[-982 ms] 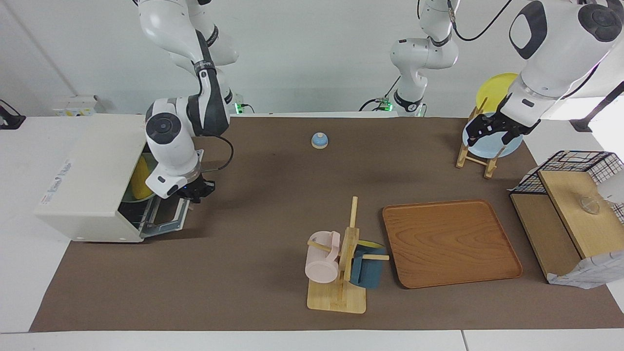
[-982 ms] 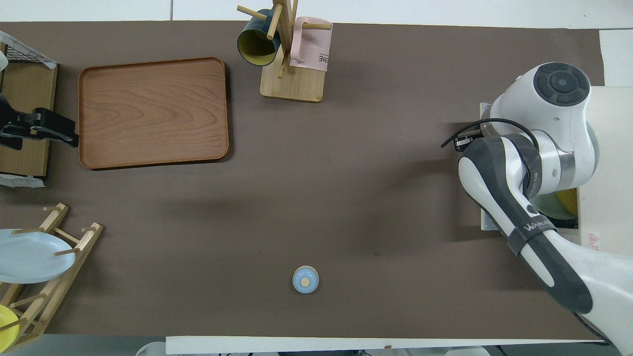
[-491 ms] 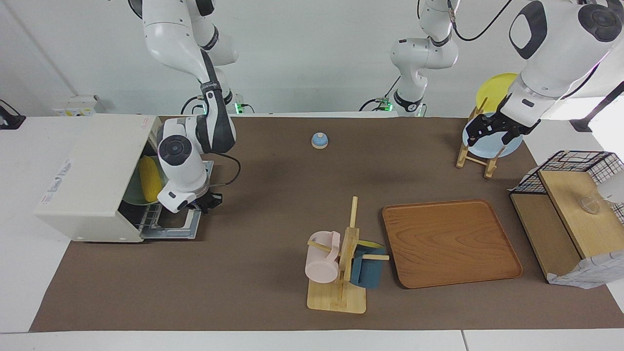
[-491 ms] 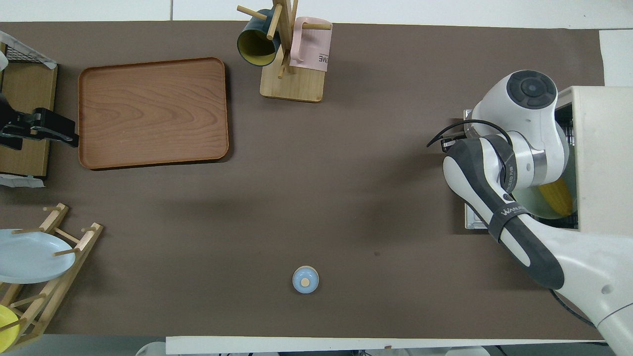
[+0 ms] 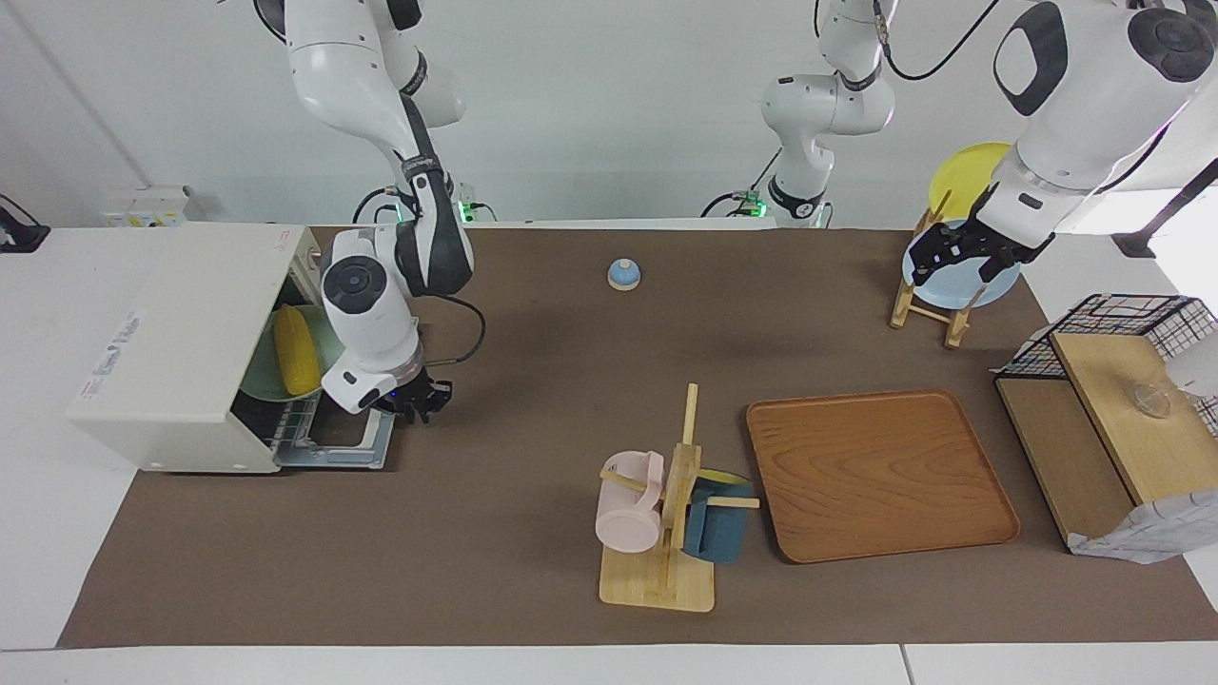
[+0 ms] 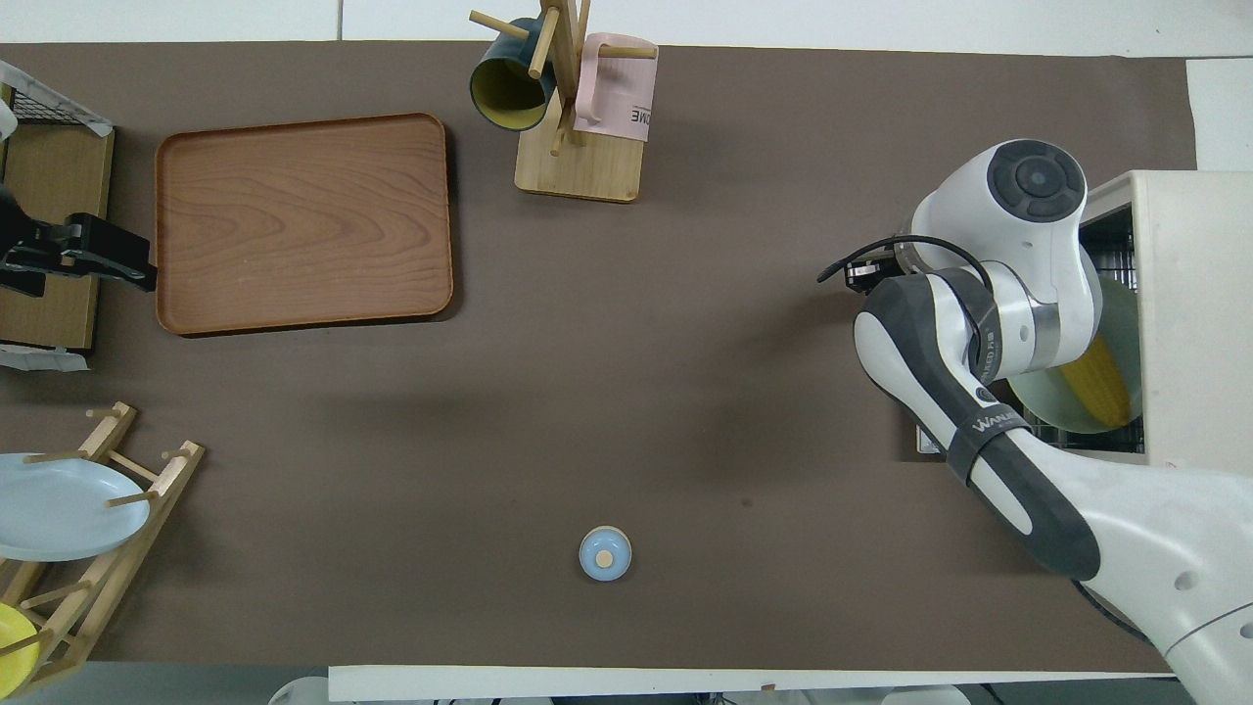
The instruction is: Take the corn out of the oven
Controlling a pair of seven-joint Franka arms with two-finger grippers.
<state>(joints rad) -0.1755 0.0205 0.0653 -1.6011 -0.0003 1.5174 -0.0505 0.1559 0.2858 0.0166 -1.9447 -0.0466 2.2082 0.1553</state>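
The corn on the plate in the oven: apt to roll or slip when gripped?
Probably. The corn is round, smooth and tapered, so it may roll on its pale green plate or slide from narrow fingers. It looks rigid, likely holding shape once lifted from the oven.

Right arm bent sharply at the elbow, wrist pointing down, right gripper (image 5: 417, 403) low, holding nothing. Left arm waits, raised, forearm angled down, left gripper (image 5: 956, 257) with fingers spread wide.
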